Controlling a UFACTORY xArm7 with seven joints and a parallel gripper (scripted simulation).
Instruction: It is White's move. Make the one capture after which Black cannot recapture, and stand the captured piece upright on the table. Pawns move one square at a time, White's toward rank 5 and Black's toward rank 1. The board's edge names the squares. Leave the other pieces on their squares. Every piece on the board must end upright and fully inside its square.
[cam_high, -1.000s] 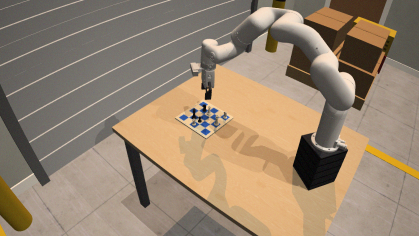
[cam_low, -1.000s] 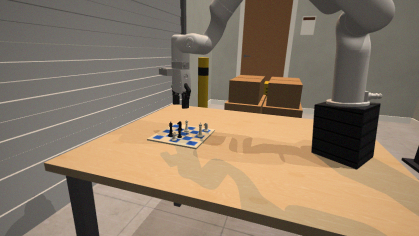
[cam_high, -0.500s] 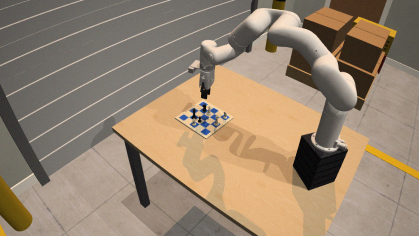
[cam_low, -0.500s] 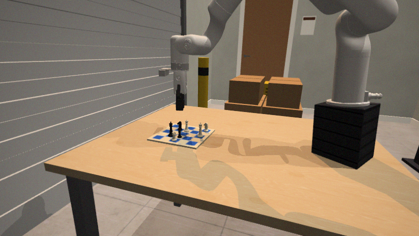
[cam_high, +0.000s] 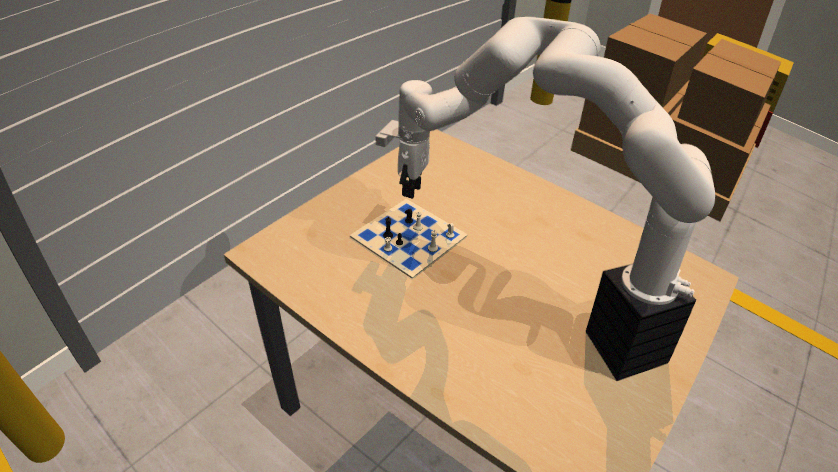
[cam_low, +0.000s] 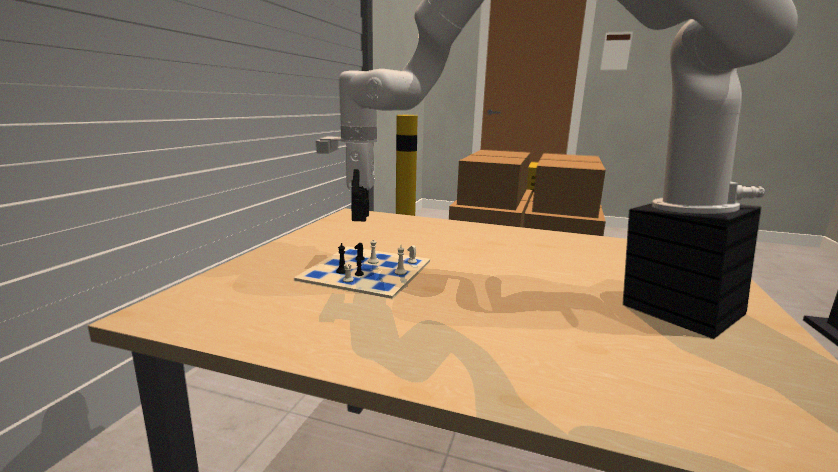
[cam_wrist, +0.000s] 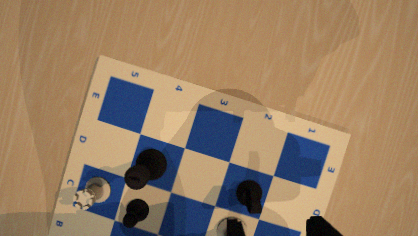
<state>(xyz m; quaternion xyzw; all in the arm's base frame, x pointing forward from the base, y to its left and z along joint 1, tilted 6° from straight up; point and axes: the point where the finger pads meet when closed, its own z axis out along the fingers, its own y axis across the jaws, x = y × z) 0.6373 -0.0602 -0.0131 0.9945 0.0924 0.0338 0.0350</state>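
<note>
A small blue and cream chessboard (cam_high: 412, 265) (cam_low: 317, 274) (cam_wrist: 125, 102) lies on the wooden table (cam_high: 498, 363) (cam_low: 527, 351). Black pieces (cam_high: 408, 215) (cam_high: 387, 225) (cam_high: 399, 238) stand on its far side. White pieces (cam_high: 388, 243) (cam_high: 418, 221) (cam_high: 433, 240) stand among and beside them. All look upright. The wrist view shows a large black piece (cam_wrist: 145, 167), two smaller black ones (cam_wrist: 135, 211) (cam_wrist: 250, 195) and a white piece (cam_wrist: 90, 192). My gripper (cam_high: 410, 188) (cam_low: 359, 214) (cam_wrist: 277, 227) hangs above the board's far edge. Its fingers are partly narrowed with nothing between them.
The arm's black base (cam_high: 639, 328) (cam_low: 691, 263) stands on the table's right side. Cardboard boxes (cam_high: 691, 87) (cam_low: 527, 187) and a yellow post (cam_low: 406, 164) stand on the floor behind the table. A grey ribbed wall runs along the left.
</note>
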